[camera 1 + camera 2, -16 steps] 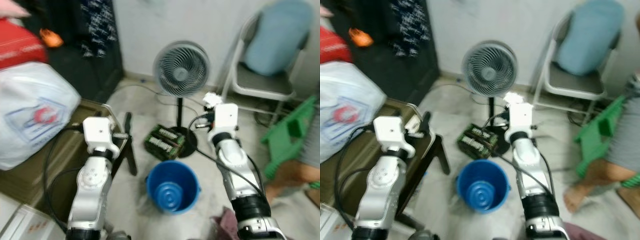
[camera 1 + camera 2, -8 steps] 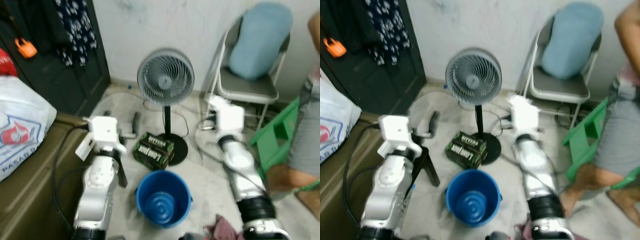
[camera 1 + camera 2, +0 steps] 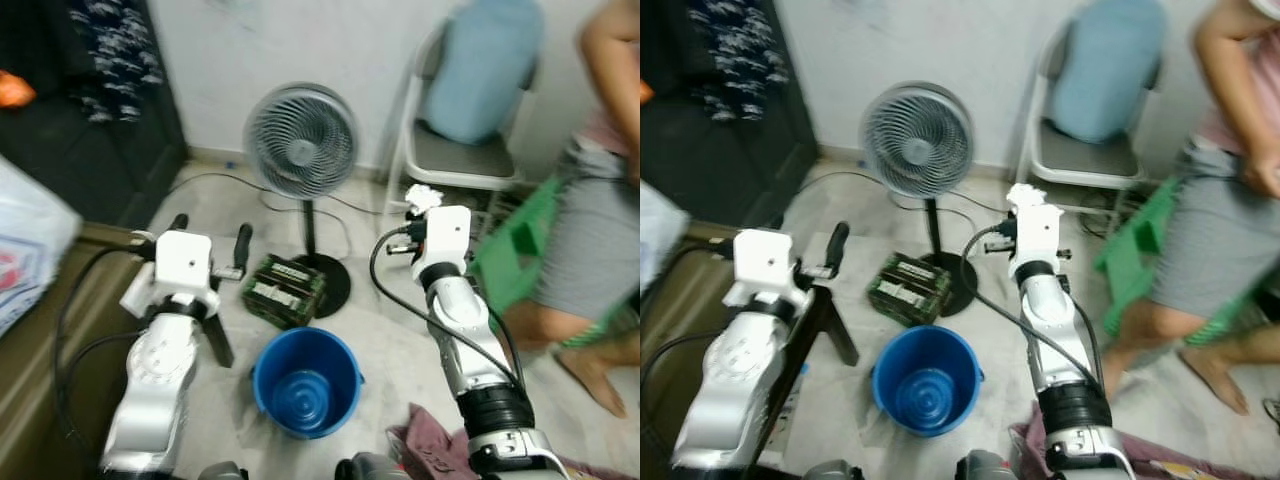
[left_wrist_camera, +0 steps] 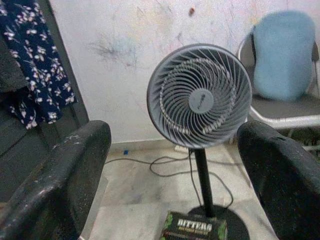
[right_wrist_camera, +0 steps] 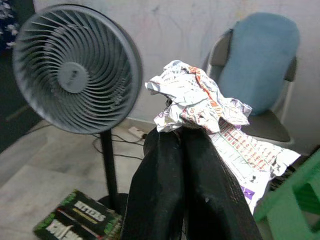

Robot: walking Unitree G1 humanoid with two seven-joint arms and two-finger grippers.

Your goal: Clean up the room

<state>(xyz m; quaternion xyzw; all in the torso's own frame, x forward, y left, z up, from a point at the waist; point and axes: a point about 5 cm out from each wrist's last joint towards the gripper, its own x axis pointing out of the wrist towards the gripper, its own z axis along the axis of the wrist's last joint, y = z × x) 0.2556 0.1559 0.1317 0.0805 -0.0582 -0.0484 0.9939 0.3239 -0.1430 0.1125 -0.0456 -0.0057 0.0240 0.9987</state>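
My right gripper (image 5: 182, 131) is shut on a crumpled printed paper (image 5: 197, 102), held up in front of the chair, to the right of and beyond the bucket; the same paper (image 3: 423, 195) shows white at the gripper's tip in the eye views. A blue bucket (image 3: 305, 382) stands upright and open on the floor between my arms, below both grippers. My left gripper (image 3: 210, 232) is open with nothing between its fingers (image 4: 65, 170), raised to the left of the bucket and pointing at the fan.
A grey pedestal fan (image 3: 300, 140) stands behind the bucket with a dark green box (image 3: 283, 290) at its base. A chair with a blue cushion (image 3: 480, 80), a green stool (image 3: 515, 250) and a person (image 3: 600, 200) are on the right. An olive cabinet (image 3: 40, 330) stands left. A maroon cloth (image 3: 430, 450) lies near my feet.
The camera has swung right, so the scene shifted left and the person came further into view. Both arms keep their raised pose; the paper stays in the right gripper.
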